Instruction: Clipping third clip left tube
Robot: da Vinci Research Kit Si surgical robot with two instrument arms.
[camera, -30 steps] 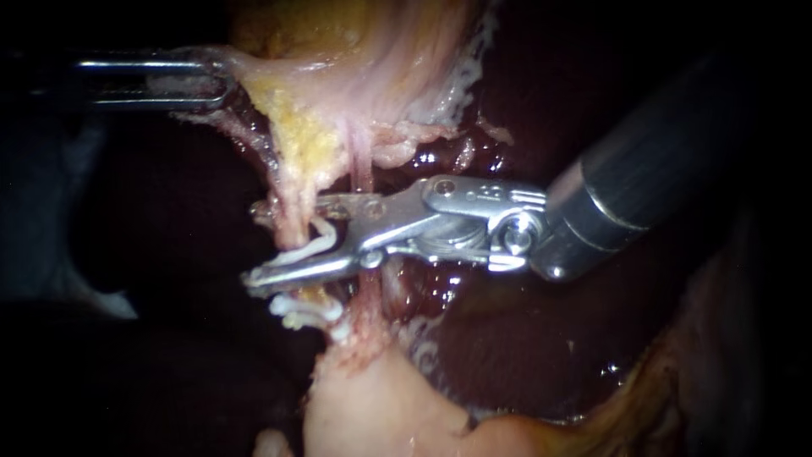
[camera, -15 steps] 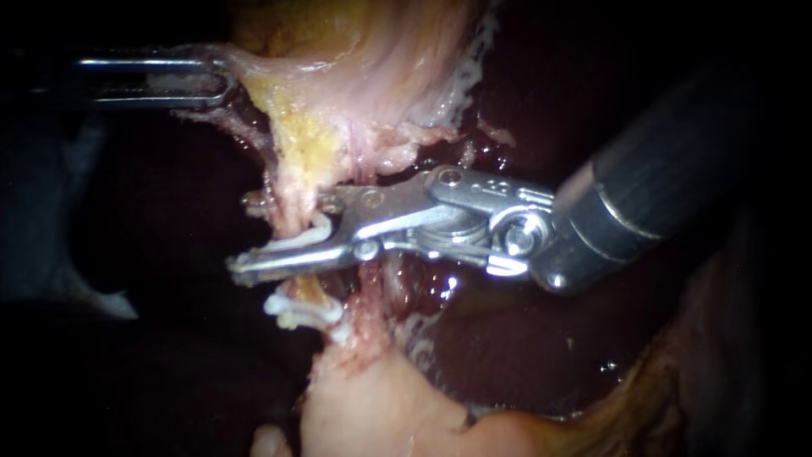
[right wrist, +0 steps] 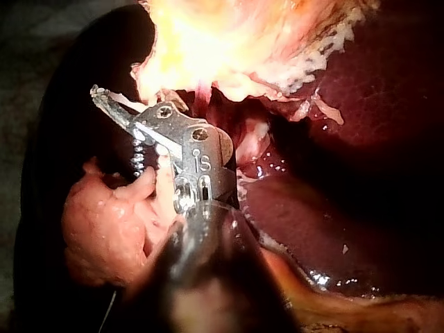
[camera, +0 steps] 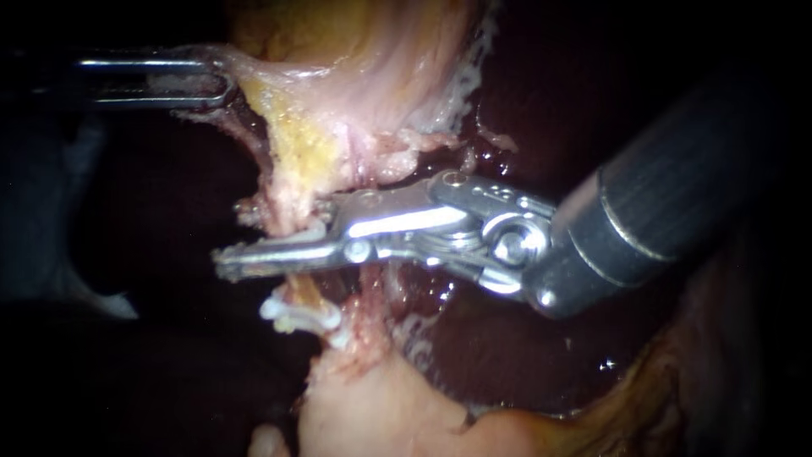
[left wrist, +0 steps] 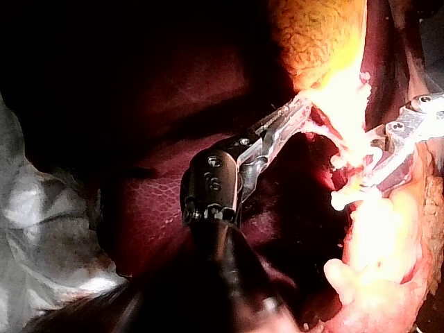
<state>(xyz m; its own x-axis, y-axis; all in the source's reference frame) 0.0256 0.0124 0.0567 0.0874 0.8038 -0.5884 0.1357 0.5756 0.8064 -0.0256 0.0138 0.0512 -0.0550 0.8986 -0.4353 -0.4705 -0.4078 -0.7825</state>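
Your left instrument [camera: 216, 80] pinches the gallbladder [camera: 355, 76], seemingly to hold the left tube [camera: 286, 190] taut; your right instrument [camera: 233, 237] squeezes a white clip [camera: 315, 229] around it (just above the seated clips [camera: 300, 315])

This is a surgical training bench, seen from close in: bare organ tissue under a hard bright light, with darkness all around. Dark red liver [camera: 524, 338] spreads under the right tool [camera: 241, 235], whose slim metal jaws grip a white clip [camera: 315, 230] on a tube [camera: 286, 193]. More clips [camera: 300, 315] sit on the tube just beside its lower jaw. The left tool [camera: 222, 80] pinches pale tissue [camera: 355, 76] taut. Beside the left tool's shaft, a pale crumpled sheet [left wrist: 41, 236] borders the liver.
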